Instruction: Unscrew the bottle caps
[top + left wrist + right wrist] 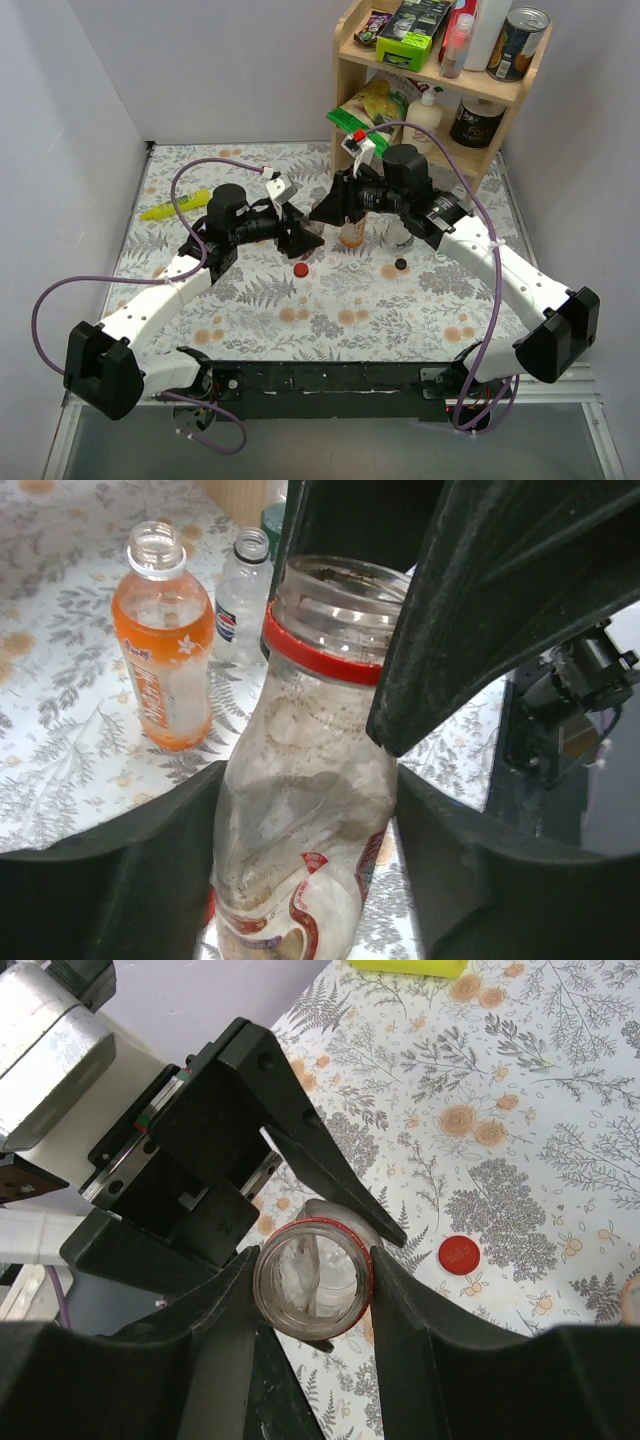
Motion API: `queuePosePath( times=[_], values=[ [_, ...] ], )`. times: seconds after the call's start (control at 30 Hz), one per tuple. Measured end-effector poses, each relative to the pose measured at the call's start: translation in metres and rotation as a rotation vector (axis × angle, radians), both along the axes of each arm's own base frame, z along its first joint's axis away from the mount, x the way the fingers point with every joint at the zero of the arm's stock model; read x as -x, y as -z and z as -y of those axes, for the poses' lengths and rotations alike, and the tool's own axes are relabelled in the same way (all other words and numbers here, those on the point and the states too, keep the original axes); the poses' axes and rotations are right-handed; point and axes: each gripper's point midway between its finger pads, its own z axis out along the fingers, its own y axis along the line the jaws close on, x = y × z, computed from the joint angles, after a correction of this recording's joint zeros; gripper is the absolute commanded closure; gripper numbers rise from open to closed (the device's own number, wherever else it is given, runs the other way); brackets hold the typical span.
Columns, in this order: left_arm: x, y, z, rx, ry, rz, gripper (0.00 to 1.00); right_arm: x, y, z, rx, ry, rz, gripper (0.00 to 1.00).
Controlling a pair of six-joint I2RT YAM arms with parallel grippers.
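My left gripper (305, 780) is shut on the body of the reddish-labelled bottle (300, 880), which is crumpled and stands upright. Its neck (312, 1290) is open, with a red ring and no cap on it. My right gripper (313, 1260) comes from the right, its jaws pressed against both sides of that neck. A red cap (460, 1256) lies on the table beside it, also the red cap (300, 268) in the top view. A black cap (400, 264) lies further right. The orange bottle (165, 660) and a blue-labelled bottle (240, 600) stand behind, both uncapped.
A wooden shelf (440, 75) with tins, boxes and a white pump bottle (428, 112) stands at the back right. A green snack bag (375, 105) leans by it. A yellow object (172, 208) lies at the table's left. Walls close in the left and back.
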Motion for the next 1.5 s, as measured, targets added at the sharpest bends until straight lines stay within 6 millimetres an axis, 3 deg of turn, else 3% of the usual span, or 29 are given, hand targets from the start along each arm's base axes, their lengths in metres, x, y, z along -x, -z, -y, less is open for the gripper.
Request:
queuePosePath(
  times=[0.03, 0.27, 0.37, 0.43, 0.6, 0.73, 0.83, 0.93, 1.03, 1.13, 1.43, 1.5],
  values=[
    [0.000, 0.001, 0.000, -0.001, -0.002, -0.002, 0.02, 0.000, 0.000, 0.000, -0.001, -0.001, 0.000, 0.99],
    [-0.002, -0.001, -0.001, -0.009, -0.012, 0.027, 0.02, -0.014, 0.007, 0.012, 0.070, 0.083, 0.040, 0.99],
    [-0.011, -0.004, -0.013, -0.012, -0.051, 0.043, 0.02, -0.023, -0.001, 0.022, 0.114, 0.144, 0.091, 0.99],
    [-0.027, -0.009, -0.037, -0.007, -0.123, 0.054, 0.02, -0.028, -0.015, 0.028, 0.115, 0.176, 0.135, 0.99],
    [-0.083, -0.026, -0.135, -0.018, -0.491, 0.108, 0.02, -0.027, -0.049, 0.027, 0.105, 0.221, 0.225, 0.99],
    [-0.109, -0.019, -0.168, -0.039, -0.689, 0.066, 0.02, -0.020, -0.054, 0.003, 0.126, 0.214, 0.276, 0.99],
    [-0.125, 0.000, -0.192, -0.044, -0.822, -0.024, 0.02, -0.027, -0.028, -0.016, 0.185, 0.213, 0.268, 0.99],
    [-0.131, 0.005, -0.207, -0.024, -0.910, -0.073, 0.02, -0.048, 0.014, -0.030, 0.263, 0.235, 0.238, 0.99],
    [-0.133, 0.002, -0.209, 0.013, -0.936, -0.094, 0.02, -0.064, 0.061, -0.040, 0.345, 0.246, 0.201, 0.99],
    [-0.133, 0.000, -0.207, 0.035, -0.935, -0.106, 0.02, -0.076, 0.094, -0.048, 0.399, 0.254, 0.182, 0.99],
    [-0.134, -0.006, -0.204, 0.058, -0.921, -0.092, 0.02, -0.098, 0.169, -0.065, 0.497, 0.264, 0.148, 0.99],
    [-0.134, -0.007, -0.203, 0.060, -0.917, -0.090, 0.02, -0.102, 0.169, -0.072, 0.489, 0.273, 0.169, 0.99]
  ],
)
